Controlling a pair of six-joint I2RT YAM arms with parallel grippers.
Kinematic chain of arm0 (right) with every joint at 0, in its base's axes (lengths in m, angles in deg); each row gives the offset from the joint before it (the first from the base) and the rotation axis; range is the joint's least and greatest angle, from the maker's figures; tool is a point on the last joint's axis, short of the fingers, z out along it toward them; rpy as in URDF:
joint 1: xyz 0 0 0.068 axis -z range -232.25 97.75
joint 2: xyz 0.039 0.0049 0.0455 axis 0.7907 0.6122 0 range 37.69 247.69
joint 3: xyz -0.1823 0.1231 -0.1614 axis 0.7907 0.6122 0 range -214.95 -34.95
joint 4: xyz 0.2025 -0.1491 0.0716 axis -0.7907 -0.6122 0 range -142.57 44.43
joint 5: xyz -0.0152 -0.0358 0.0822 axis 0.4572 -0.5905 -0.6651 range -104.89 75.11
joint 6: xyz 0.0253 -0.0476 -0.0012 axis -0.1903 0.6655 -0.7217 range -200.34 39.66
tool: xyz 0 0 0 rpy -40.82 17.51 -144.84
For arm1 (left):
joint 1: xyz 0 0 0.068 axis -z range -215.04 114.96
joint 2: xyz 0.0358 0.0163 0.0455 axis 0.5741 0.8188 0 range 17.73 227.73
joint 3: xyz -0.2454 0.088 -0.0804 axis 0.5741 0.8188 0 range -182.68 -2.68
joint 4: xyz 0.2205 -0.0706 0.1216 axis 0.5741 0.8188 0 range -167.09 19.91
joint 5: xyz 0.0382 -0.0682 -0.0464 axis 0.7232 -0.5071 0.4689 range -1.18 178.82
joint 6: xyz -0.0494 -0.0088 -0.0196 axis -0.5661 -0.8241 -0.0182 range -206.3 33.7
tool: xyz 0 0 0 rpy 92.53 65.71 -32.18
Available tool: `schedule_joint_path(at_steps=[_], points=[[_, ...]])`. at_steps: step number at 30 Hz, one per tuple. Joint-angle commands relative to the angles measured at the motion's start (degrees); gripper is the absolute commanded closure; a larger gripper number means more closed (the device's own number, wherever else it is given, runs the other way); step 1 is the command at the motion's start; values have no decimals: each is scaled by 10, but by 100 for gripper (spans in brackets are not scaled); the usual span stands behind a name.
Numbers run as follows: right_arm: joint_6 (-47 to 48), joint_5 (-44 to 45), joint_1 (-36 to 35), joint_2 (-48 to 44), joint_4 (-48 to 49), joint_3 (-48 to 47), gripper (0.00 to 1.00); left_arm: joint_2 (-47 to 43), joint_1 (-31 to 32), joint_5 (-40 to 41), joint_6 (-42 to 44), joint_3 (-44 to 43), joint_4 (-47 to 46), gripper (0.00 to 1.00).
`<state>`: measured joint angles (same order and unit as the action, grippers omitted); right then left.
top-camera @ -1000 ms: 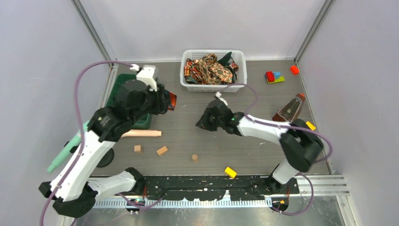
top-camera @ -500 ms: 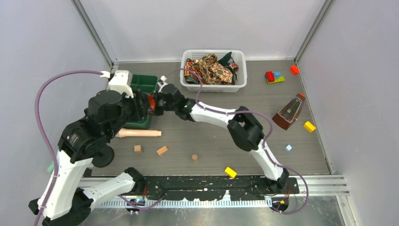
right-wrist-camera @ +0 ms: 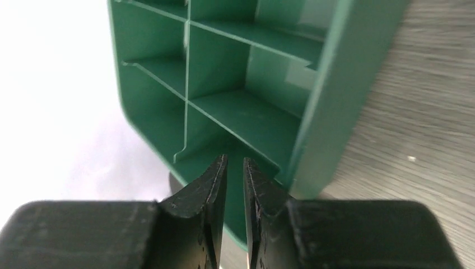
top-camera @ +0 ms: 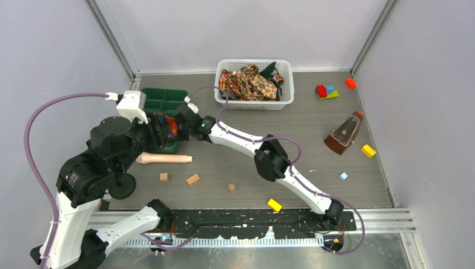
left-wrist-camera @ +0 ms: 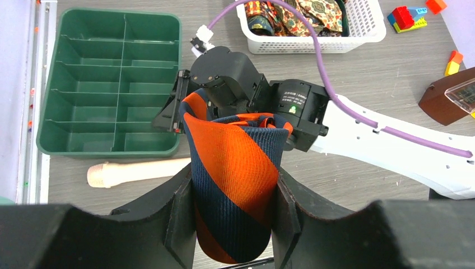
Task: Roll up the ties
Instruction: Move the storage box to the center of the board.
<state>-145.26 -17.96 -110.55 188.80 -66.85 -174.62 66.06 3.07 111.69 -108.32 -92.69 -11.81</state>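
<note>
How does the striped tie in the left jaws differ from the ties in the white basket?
The orange-and-navy striped tie is wound into a compact roll; the basket ties lie in a loose, tangled heap. The striped tie is clamped between the left gripper fingers above the table; the others rest untouched in the white basket. Its pattern is bold diagonal stripes; theirs is mostly brown-gold paisley. All are fabric neckties.

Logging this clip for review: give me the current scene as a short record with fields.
left gripper: shut on rolled orange-and-navy striped tie
right gripper: nearly closed, nothing visibly held, reached across beside the striped tie over the green divided tray
white mesh basket: holds paisley ties
table clutter: metronome, wooden blocks, wooden rod
</note>
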Motion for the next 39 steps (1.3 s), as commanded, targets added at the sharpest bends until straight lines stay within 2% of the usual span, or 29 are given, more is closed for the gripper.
schedule_joint_path(at_steps=[1, 6, 14, 17, 24, 33, 39], points=[[65, 148, -3, -30, -196, -45, 76, -3, -3, 11, 4, -6, -6, 61], [109, 195, 2, -26, -319, -81, 75, -6, -3, 18, 8, 2, -8, 61], [153, 217, 13, -40, -413, -80, 75, -9, -3, 22, 10, 8, -8, 61], [167, 247, 13, -64, -435, -50, 74, -10, -2, 25, 11, 10, -11, 61], [175, 309, 13, -208, -408, 161, 73, 4, -3, 10, 6, 32, -23, 61], [168, 306, 14, -395, -345, 461, 72, 40, -3, -37, 7, 53, -57, 61], [211, 322, 15, -508, -339, 564, 72, 73, -3, -89, 17, 60, -89, 62]])
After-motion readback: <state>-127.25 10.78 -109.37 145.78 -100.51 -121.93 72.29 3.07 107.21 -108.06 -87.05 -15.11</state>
